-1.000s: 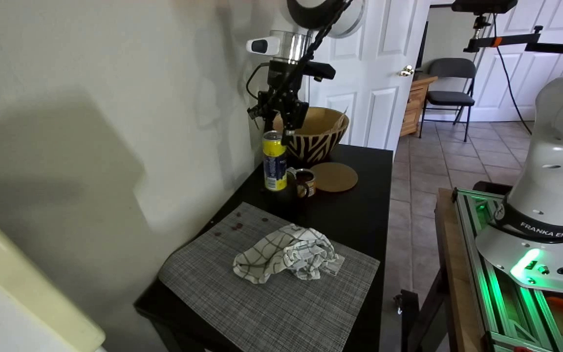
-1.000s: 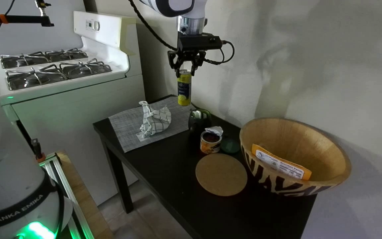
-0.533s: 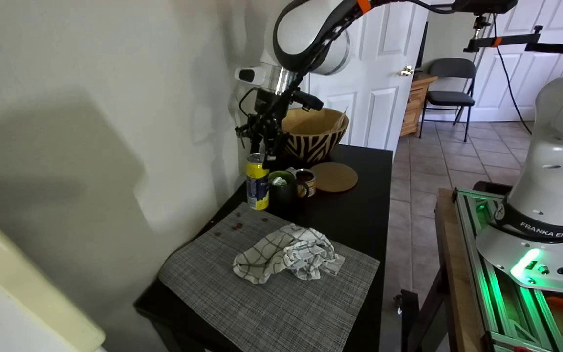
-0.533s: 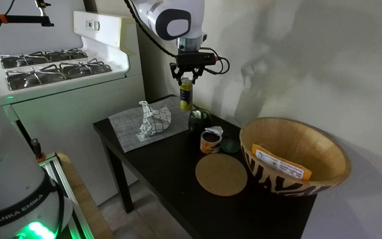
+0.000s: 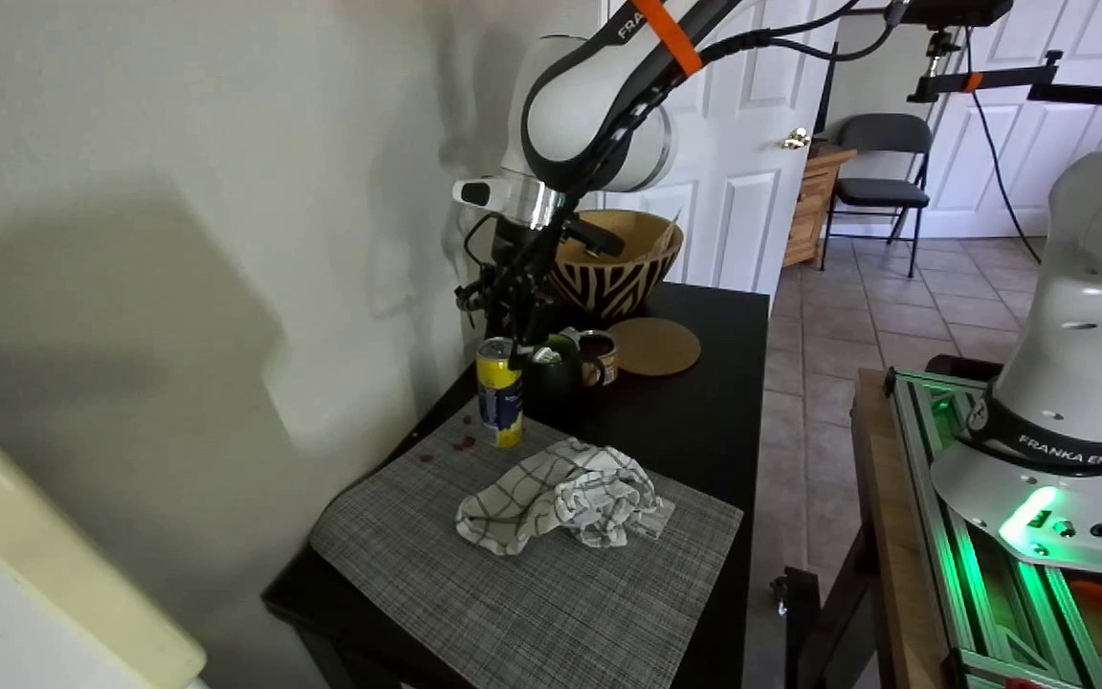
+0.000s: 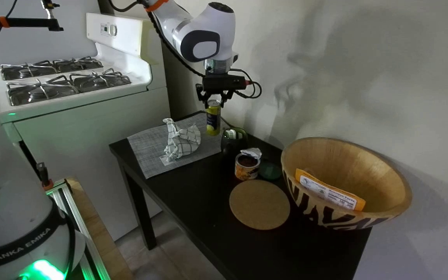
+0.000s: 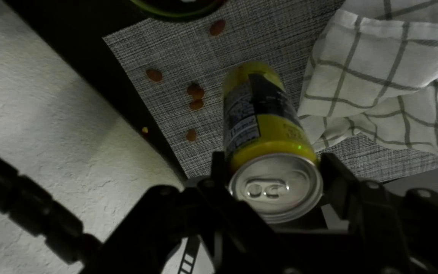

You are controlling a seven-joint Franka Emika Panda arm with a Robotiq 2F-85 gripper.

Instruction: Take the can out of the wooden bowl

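Clearly, my fingers (image 7: 337,179) clasp the can (image 7: 270,142) between them near its top, its body below, wooden bowl (image 6: 358,175) well apart

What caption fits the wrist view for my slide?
Yellow beverage can, pull-tab lid in the foreground, held between the jaws over a gray woven placemat bearing a checked dish towel.

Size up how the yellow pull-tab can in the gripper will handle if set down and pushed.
The yellow pull-tab can is taller than wide, so a high push would probably tip it. Being round-sided, it could then roll. It also looks smooth, so perhaps slippery.
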